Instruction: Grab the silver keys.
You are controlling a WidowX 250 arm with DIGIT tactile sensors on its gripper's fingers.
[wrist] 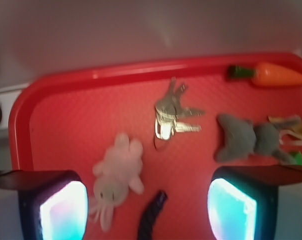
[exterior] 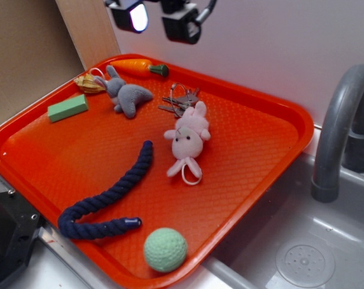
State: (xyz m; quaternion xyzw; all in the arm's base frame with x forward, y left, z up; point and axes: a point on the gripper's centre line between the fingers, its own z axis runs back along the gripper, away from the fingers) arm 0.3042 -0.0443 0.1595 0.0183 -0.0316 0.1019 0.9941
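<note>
The gripper (exterior: pixel 156 21) hung wide open and empty above the tray's (exterior: pixel 272 150) far edge, and descending carelessly risked pinching the pink bunny (exterior: pixel 188 139) lying just beside the silver keys (exterior: pixel 181 101).

Plain white wall (exterior: pixel 272 42), wooden panel (exterior: pixel 88 30) at left, grey sink (exterior: pixel 302 253) with curved faucet (exterior: pixel 338 126)

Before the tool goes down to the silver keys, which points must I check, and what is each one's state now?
1. Silver keys visible in both views: ok.
2. Tool open, fingers apart: ok.
3. Tool empty: ok.
4. Keys apart from pink bunny: not ok; exterior view shows its ears at the keys.
5. Grey bunny apart from keys: ok.
6. Tool centred over keys: cannot tell.
</note>
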